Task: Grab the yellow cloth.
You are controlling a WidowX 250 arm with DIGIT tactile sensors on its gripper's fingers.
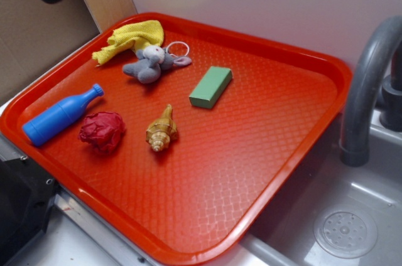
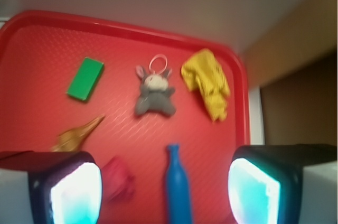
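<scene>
The step in hand looks like the approach: the pincer point(image 2: 165, 187) hangs high above the red tray point(image 1: 295, 122), its two fingers point(image 2: 68, 192) spread wide apart with nothing between them, and in the exterior view only a bit of the arm shows at the top left corner, well clear of everything. The yellow cloth point(image 1: 132, 39) lies crumpled at the far left corner of the tray, close to the rim, with the grey plush mouse point(image 1: 149, 64) just beside it, near enough that the two may be touching, though I cannot tell for sure. From the wrist view the yellow cloth point(image 2: 207, 82) sits up and to the right of the gap between the fingers, while the blue bottle point(image 2: 178, 184) lies almost straight below the pincer. The green block point(image 1: 211, 86), the seashell point(image 1: 162, 130) and the red paper ball point(image 1: 102, 132) lie well apart from the cloth. I judge the next move calls for shifting across toward that corner, centring over the folds, then lowering with the fingers kept apart, taking care not to catch the mouse's ring point(image 1: 178, 47) or strike the tray's raised rim
</scene>
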